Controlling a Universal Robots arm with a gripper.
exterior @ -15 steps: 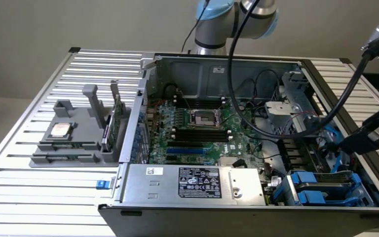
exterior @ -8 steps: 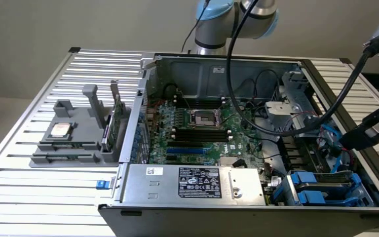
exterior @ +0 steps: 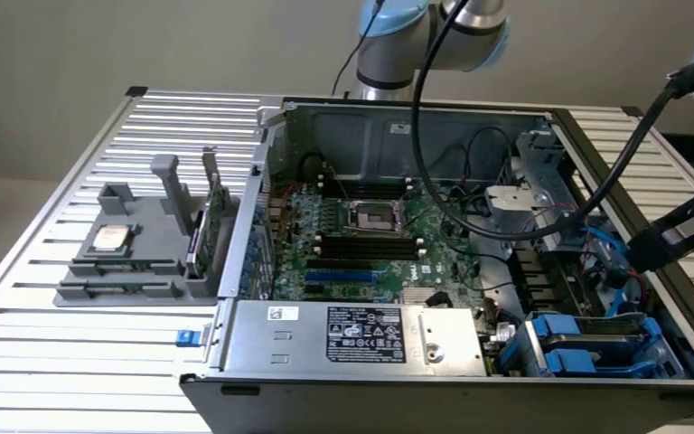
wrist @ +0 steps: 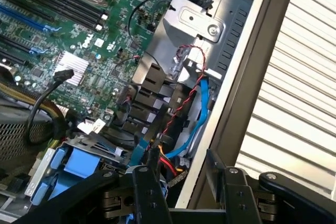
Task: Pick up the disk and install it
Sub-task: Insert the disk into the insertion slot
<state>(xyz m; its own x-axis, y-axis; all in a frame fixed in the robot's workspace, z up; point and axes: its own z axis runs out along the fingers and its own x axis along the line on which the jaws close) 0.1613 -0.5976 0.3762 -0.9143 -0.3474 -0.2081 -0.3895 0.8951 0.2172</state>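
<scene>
Your tool [wrist: 181,177] open, empty, above case wall [wrist: 247,77]; disk [wrist: 79,162] just beside tool, inside case, ungripped; seated or not, unclear.

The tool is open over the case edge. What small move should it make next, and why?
Probably slide the tool inward, toward the disk in its blue frame: the tool is open and empty above the case wall, while the disk lies inside the case.

A plain beige wall [exterior: 202,45] stands behind a pale slatted metal table [exterior: 76,380]; the light is soft and even.
</scene>
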